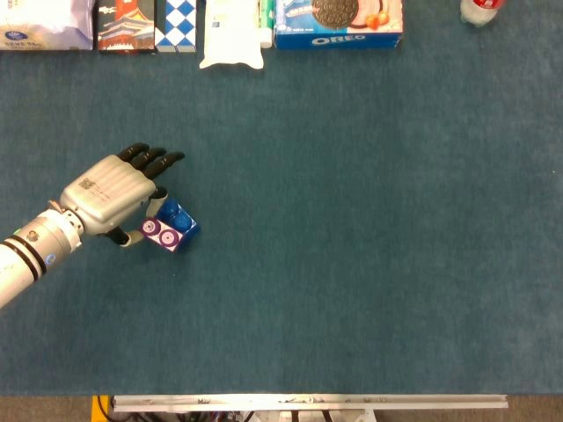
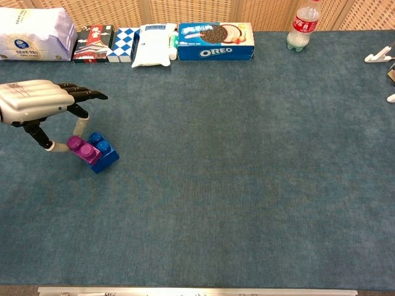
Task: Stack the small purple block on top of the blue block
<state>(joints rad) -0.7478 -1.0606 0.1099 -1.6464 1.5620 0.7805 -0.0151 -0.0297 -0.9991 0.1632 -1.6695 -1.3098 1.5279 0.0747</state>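
Observation:
My left hand (image 1: 110,193) (image 2: 37,103) hovers at the table's left side, palm down. Its thumb and a finger pinch the small purple block (image 1: 158,234) (image 2: 83,150) from the left and from behind. The purple block sits tilted on the left end of the blue block (image 1: 179,221) (image 2: 105,156), overhanging it to the left. The blue block's right studs stay uncovered. My right hand shows only its fingertips, at the chest view's right edge.
Along the far edge stand a white bag (image 2: 34,34), two small boxes (image 2: 92,35), a white pouch (image 2: 152,45), an Oreo box (image 2: 215,32) and a bottle (image 2: 300,26). The white tips at the right edge are my right hand's fingers. Blue cloth (image 2: 247,172) covers the table.

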